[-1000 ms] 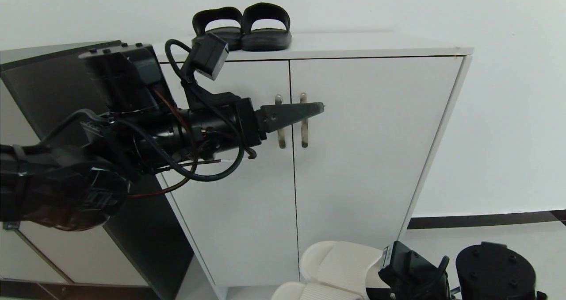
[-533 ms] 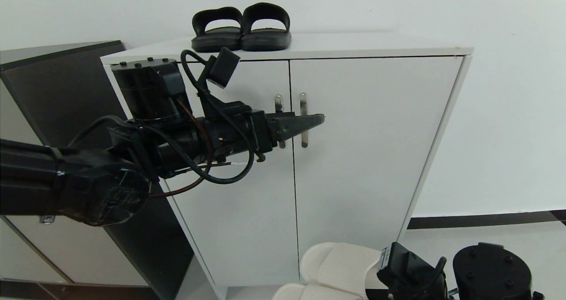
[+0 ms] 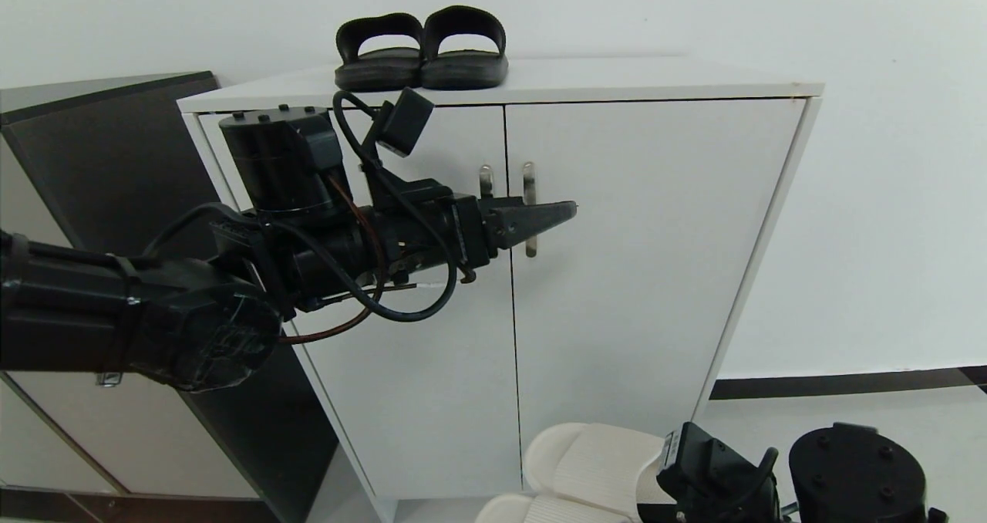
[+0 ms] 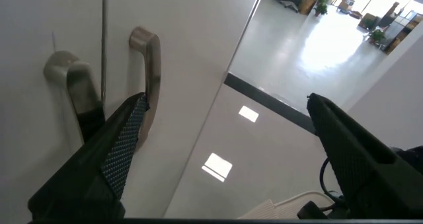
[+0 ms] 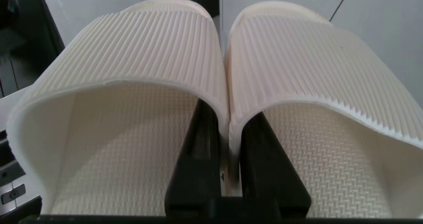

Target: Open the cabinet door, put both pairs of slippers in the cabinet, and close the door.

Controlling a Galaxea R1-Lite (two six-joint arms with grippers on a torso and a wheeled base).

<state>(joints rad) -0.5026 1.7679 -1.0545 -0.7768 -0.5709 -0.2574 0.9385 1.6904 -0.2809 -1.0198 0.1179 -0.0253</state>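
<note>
The white cabinet (image 3: 640,276) has both doors shut, with two metal handles (image 3: 529,176) side by side at the centre seam. A pair of black slippers (image 3: 420,48) sits on its top. My left gripper (image 3: 569,210) is open at handle height in front of the doors. In the left wrist view, the left gripper (image 4: 228,102) has one finger (image 4: 122,141) close beside the right door's handle (image 4: 149,62), with nothing between its fingers. My right gripper (image 3: 713,473) is low by the cabinet's foot. It is shut on the white slippers (image 5: 218,72), pinching their two inner walls together.
A dark grey cabinet (image 3: 100,145) stands against the white cabinet's left side. A white wall with a black baseboard (image 3: 848,384) runs behind on the right, with open floor in front of it.
My left arm has moved down and slightly right, bringing its gripper lower across the handles. The right gripper with the white slippers has barely moved.
</note>
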